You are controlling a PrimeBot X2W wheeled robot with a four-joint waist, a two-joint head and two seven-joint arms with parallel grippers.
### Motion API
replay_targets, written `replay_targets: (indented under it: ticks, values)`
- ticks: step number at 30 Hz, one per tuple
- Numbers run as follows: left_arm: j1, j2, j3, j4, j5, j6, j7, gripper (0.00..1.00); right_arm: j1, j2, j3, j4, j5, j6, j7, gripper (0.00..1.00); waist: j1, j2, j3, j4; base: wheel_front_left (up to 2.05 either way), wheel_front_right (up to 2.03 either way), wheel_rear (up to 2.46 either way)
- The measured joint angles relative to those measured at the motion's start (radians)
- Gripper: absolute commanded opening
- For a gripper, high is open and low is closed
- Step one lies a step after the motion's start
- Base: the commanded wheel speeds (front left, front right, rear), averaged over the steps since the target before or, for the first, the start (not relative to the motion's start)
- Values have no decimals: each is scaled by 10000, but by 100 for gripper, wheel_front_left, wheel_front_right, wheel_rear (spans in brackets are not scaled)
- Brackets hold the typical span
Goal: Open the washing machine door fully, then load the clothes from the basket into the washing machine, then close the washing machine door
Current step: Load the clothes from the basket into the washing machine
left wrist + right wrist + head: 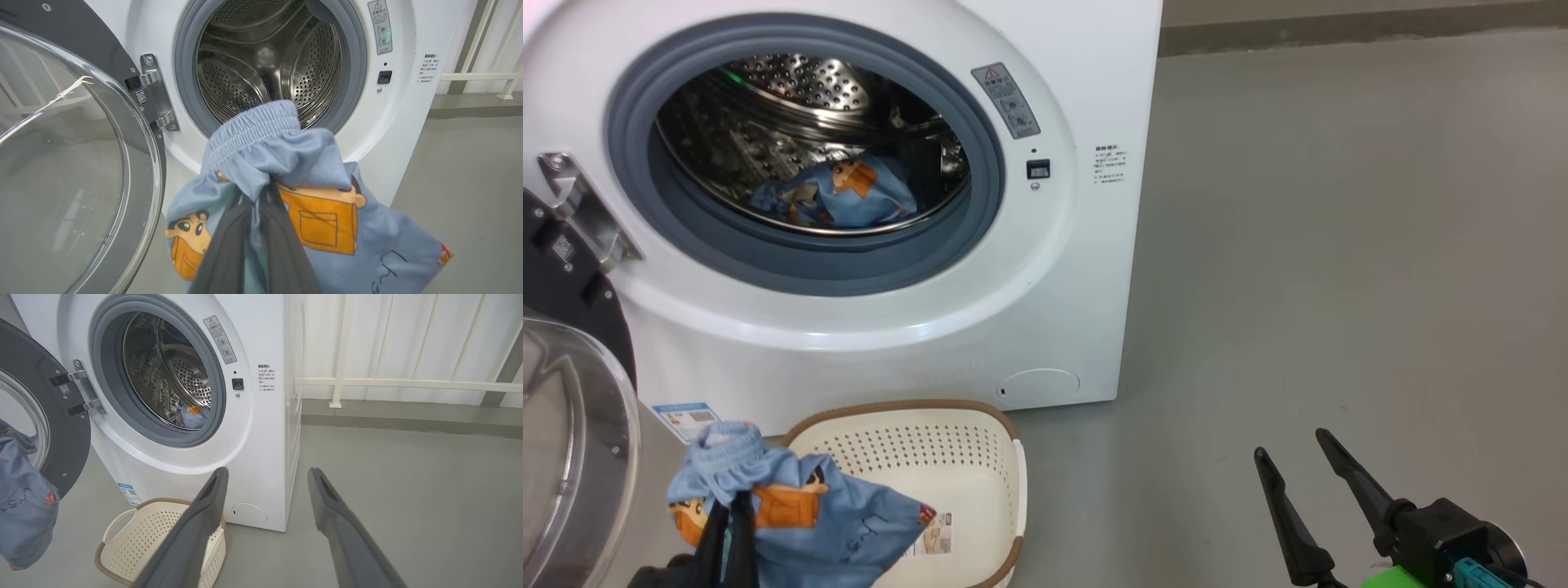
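The white washing machine stands with its door swung wide to the left, and the glass bowl fills the left of the left wrist view. One of the light blue clothes lies in the steel drum. My left gripper is shut on another blue printed garment, held up in front of the drum mouth and above the left end of the basket. The basket's base with its paper label shows bare. My right gripper hangs open over the floor to the right, with nothing between its fingers.
The basket sits on the grey floor right against the machine's front, below the drum. To the right of the machine stretches grey floor. A white railing and wall run behind it. The door hinge juts out left of the seal.
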Motion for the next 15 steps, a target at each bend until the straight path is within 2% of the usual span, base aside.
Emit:
replay_targets:
  ticks: [7, 15]
  values:
    - [-696, -155, -96, 495, -105, -31, -144, 0, -24, 13, 128, -69, 0, 0, -13, 100, 0, 0, 378, -73, 0, 0, 0]
    - [-2320, -316, -203, 1705, -207, -426, -293, 0, -605, -19, 372, -240, 2, 0, -111, 100, 0, 0, 1137, -215, 0, 0, 0]
